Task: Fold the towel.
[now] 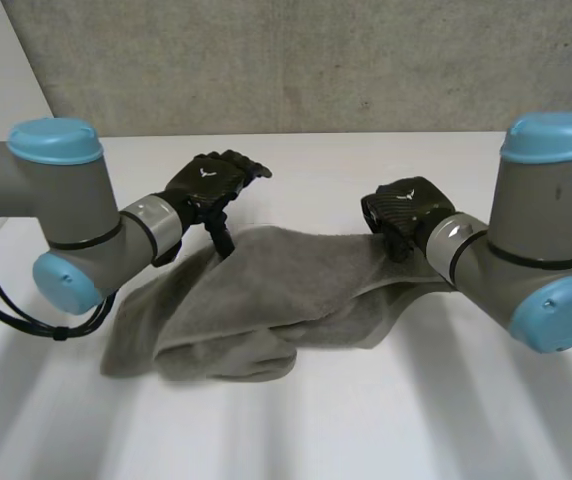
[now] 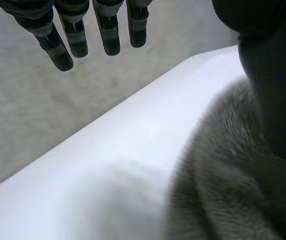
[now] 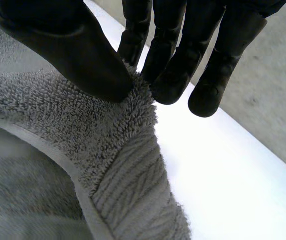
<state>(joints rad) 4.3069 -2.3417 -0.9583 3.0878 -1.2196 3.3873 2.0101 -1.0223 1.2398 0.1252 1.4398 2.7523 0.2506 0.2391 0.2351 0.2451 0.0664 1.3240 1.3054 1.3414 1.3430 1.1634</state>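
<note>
Operator: Where is the cloth, and who has it?

Spotter: The grey terry towel (image 1: 266,290) lies rumpled on the white table (image 1: 316,430) between your two hands, partly doubled over itself. Your black right hand (image 1: 406,215) pinches its banded edge near a corner, with the thumb (image 3: 68,55) pressed toward the fingertips (image 3: 170,85) and the pile caught between them. Your black left hand (image 1: 211,180) is spread. Its fingers (image 2: 78,37) hang straight and clear of the cloth, while its thumb reaches down and seems to touch the towel's far edge below the palm.

Operator: So what could go wrong?

Spotter: A one-sided pull, I'd judge. If you lift or carry with the right while the left grips nothing, the towel will likely swing and drag from that single pinch, and the fold will come out skewed. The pinch itself looks shallow, right at the fingertips, so thick terry may slide out under its own weight. The loose heap on the side away from both palms could also bunch further instead of lying flat. Close the left on its edge before you move.
</note>
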